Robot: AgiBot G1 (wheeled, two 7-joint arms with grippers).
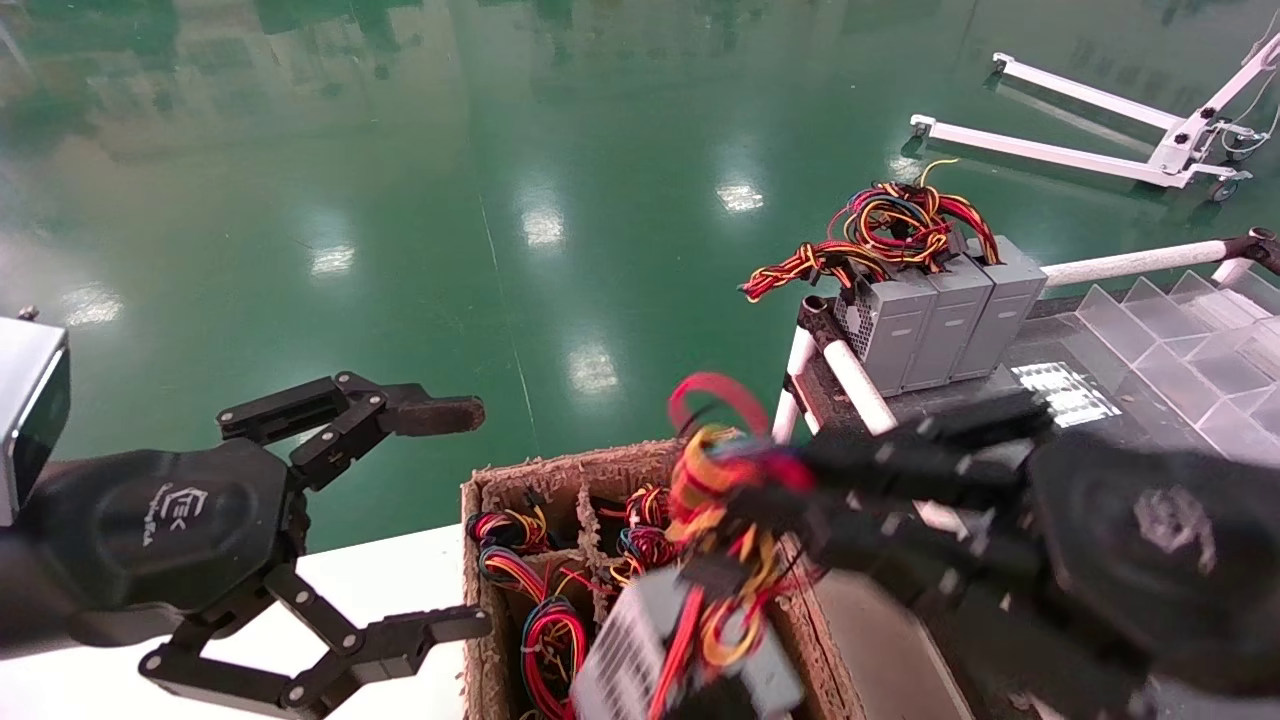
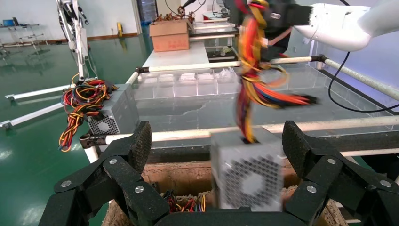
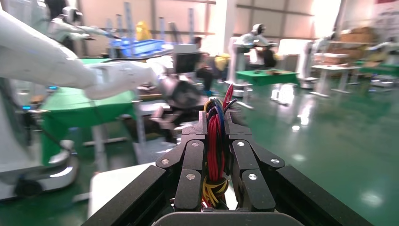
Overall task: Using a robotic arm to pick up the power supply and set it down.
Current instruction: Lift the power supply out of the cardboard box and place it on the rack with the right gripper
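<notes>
The power supply (image 1: 640,655), a small grey box with a honeycomb vent face (image 2: 247,175), hangs tilted above the cardboard box (image 1: 560,472). It dangles by its bundle of red and yellow wires (image 1: 712,470). My right gripper (image 1: 785,487), the robotic arm at work, is shut on that bundle; in the right wrist view the red wires (image 3: 215,141) run between its closed fingers (image 3: 193,155). My left gripper (image 1: 455,520) is parked at the left over the white table, open and holding nothing. In the left wrist view the hanging box shows beyond its spread fingers (image 2: 136,148).
The cardboard box holds more wire bundles (image 1: 545,620) in its compartments. Three like grey boxes (image 1: 940,315) stand on a rack at the right under a coloured wire tangle (image 1: 890,225). Clear plastic dividers (image 1: 1170,320) lie beside them. A white frame (image 1: 1100,130) stands on the green floor.
</notes>
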